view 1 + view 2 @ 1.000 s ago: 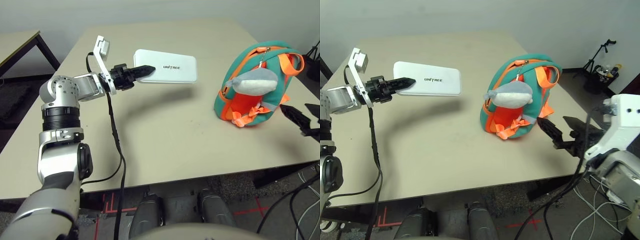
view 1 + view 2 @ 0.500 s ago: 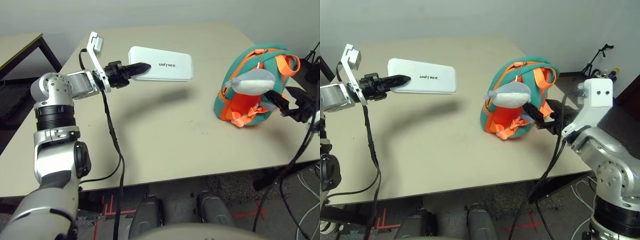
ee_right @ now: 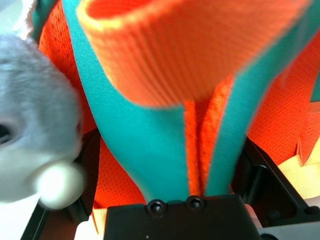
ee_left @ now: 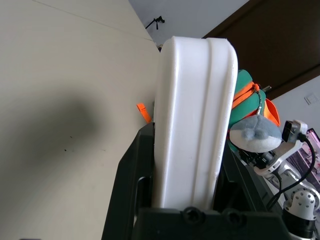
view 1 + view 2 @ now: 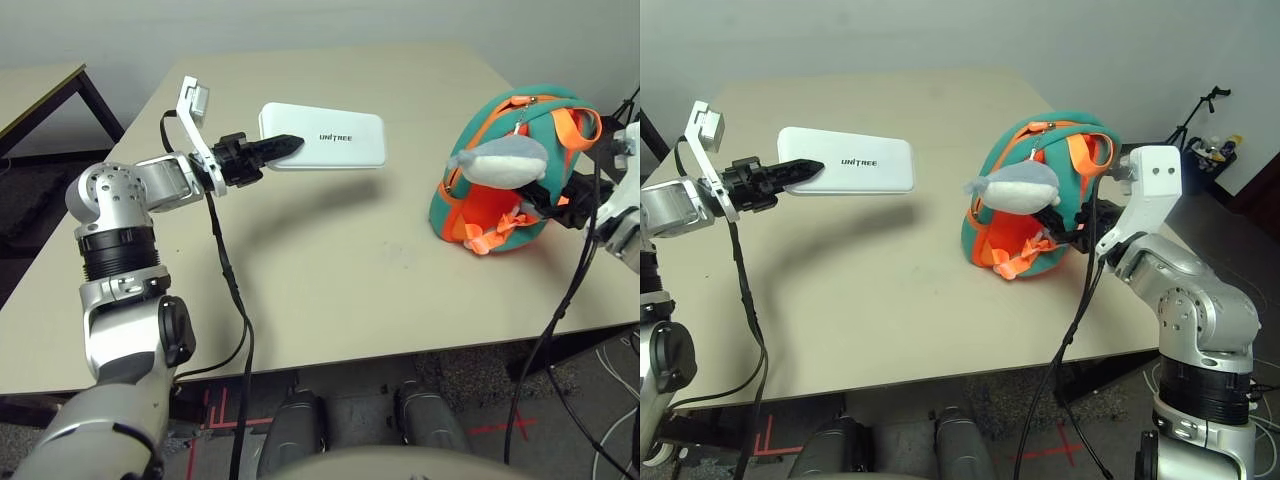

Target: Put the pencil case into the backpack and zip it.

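At the right of the left eye view, the right gripper (image 3: 170, 139) has its fingers spread wide astride the small teal fabric backpack with orange trim (image 5: 550, 134). The cloth looks soft and likely to fold, so a firm padded edge should suit better than the grey plush charm (image 5: 505, 163). Farther up, at upper centre, the flat white rounded case (image 5: 350, 152) is clamped by its end in the left gripper (image 4: 190, 137), above the table; it seems light, stiff and slick.
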Available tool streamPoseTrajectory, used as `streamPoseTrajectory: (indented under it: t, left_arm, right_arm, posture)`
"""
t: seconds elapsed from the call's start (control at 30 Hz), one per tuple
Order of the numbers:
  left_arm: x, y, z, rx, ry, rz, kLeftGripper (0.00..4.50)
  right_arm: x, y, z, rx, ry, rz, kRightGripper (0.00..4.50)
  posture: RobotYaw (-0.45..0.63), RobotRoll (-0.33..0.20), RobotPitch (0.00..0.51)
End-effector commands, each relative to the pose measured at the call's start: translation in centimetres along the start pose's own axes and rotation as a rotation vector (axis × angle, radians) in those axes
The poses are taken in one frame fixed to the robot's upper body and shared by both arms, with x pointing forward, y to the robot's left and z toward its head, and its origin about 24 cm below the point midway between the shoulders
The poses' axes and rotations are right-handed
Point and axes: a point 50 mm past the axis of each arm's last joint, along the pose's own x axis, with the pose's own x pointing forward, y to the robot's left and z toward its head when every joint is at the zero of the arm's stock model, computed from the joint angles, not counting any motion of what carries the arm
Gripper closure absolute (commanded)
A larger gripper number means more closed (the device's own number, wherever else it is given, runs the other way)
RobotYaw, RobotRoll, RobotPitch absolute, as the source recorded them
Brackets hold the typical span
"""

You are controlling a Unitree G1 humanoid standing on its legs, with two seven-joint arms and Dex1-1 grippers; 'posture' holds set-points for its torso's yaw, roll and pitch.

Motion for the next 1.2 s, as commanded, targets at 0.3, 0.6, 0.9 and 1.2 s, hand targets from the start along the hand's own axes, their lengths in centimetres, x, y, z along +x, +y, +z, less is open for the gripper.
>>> streamPoseTrajectory:
  t: [0.3,0.6,0.9,1.2]
  left_arm:
    - [-1.0,-1.2,-2.2,-0.016,-0.033,-0.015,3.09]
    - [-1.0,-1.3,-2.7,-0.035,-0.04,-0.009,3.09]
    - [-0.7,-1.5,-2.7,-0.036,-0.032,-0.026,3.09]
    - [-0.8,-1.3,-2.8,-0.037,-0.02,-0.021,3.09]
  right_arm:
    - [-0.3,-1.3,0.2,-0.009,0.064,-0.029,0.0]
    - [0.1,-1.8,0.0,-0.013,0.033,-0.056,0.16]
    - [-0.5,-1.9,0.1,-0.007,0.056,-0.057,2.74]
    - [-2.7,1.1,2.9,-0.007,0.046,0.115,4.37]
  posture:
    - [0.0,0.0,0.169]
    - [0.0,0.0,0.181]
    - [-0.01,0.0,0.183]
    - [-0.02,0.0,0.178]
